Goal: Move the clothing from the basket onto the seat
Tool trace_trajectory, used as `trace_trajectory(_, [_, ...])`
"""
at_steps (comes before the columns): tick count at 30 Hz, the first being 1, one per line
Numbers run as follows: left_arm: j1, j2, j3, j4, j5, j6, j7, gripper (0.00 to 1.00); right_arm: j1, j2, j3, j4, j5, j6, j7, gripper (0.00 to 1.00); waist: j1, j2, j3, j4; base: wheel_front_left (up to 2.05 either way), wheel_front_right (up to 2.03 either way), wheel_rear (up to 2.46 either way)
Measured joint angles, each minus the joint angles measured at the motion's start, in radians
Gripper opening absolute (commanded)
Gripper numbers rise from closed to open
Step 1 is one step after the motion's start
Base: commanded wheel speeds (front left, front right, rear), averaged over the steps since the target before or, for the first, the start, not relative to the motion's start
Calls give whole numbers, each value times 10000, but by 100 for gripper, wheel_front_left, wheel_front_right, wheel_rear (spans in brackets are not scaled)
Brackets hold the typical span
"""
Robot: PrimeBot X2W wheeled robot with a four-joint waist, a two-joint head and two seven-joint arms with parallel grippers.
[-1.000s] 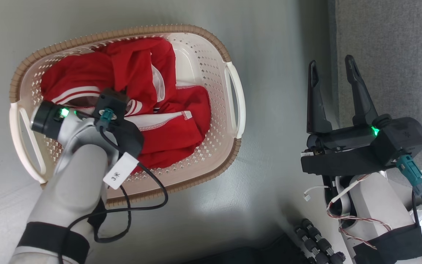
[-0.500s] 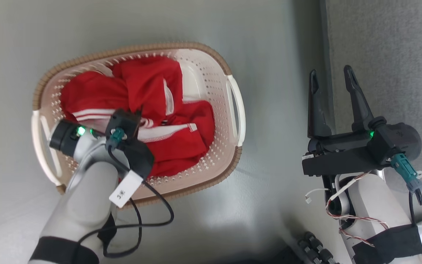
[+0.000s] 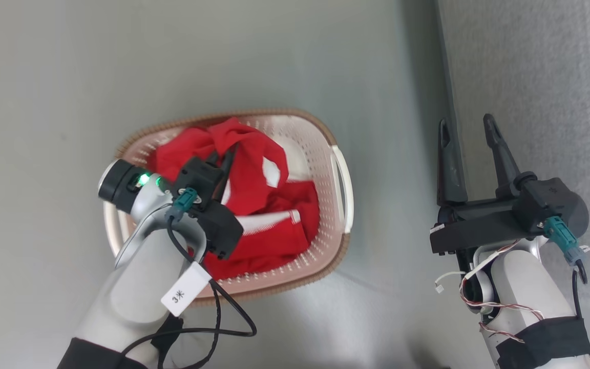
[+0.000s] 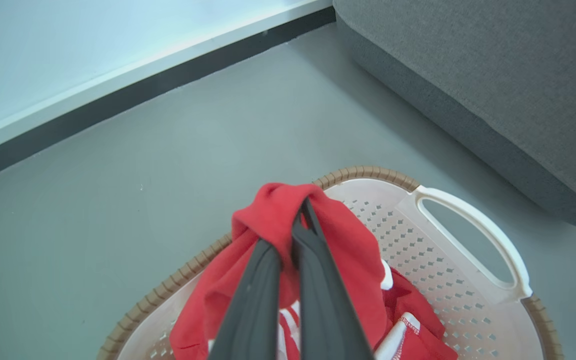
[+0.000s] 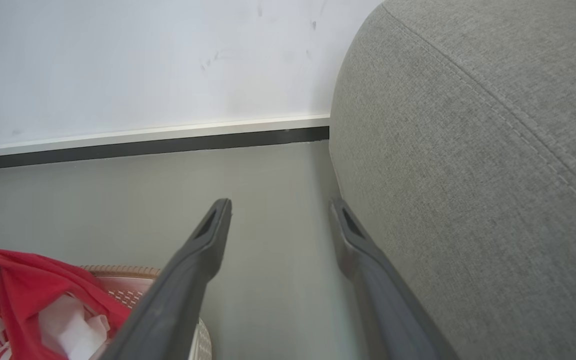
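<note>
Lifting clothing (image 4: 343,240) from basket (image 4: 368,172); left gripper (image 4: 300,220) fingers clamped on red fold
Raise till it hangs clear; swing to seat (image 4: 493,75); right gripper (image 3: 466,128) fingers apart

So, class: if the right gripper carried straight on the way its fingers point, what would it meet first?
Probably the grey floor, then the dark skirting under the wall. The seat lies close beside the right gripper and might brush a finger first; depth is unclear.
</note>
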Motion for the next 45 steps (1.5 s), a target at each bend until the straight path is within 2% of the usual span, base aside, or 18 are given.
trace_trajectory(14, [7,487,-401,-1647,12,-257,-13,0,26,8,-130,1074,0,222,2,100,-1,0,-2065,448,0,0,0])
trace_trajectory(23, [8,495,-407,-2180,-370,-268,-29,0,215,10,-94,1647,-2,439,2,100,0,0,-3423,606,0,0,0])
trace_trajectory(38, [258,512,-314,-1781,-1409,-332,-29,0,867,23,155,2564,-15,840,2,100,-1,0,-5824,855,0,0,0])
trace_trajectory(42, [447,493,-485,-1511,-1524,-339,-29,0,1093,29,382,2769,-15,1039,2,100,0,0,-6421,909,0,0,0])
trace_trajectory(45, [646,500,-525,-1335,-1603,-339,-29,0,1129,35,681,2989,-15,1323,4,100,0,0,-6870,943,0,0,0])
